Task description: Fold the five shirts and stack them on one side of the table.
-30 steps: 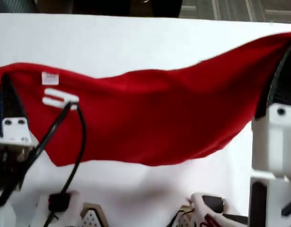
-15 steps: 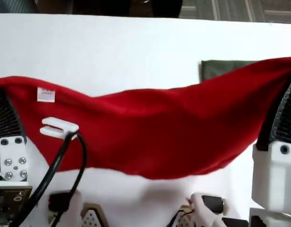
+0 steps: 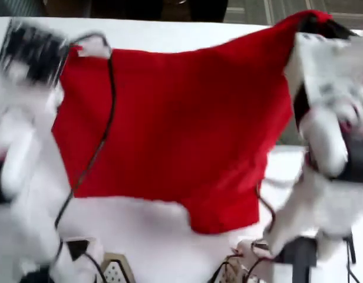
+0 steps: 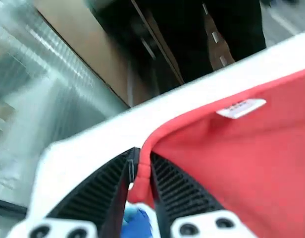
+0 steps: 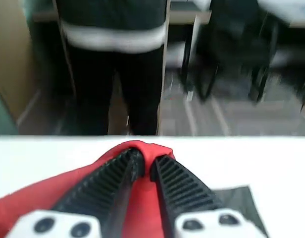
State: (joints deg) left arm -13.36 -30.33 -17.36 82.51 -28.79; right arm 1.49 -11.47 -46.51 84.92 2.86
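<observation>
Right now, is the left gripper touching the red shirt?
Touching. The left wrist view shows the left gripper with its fingers shut on the rolled edge of the red shirt, with no gap between them.

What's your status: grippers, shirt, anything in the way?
Left gripper shut on red shirt. Right gripper shut on it too. Shirt hangs spread between them above table. Dark cloth on table by right gripper.
</observation>
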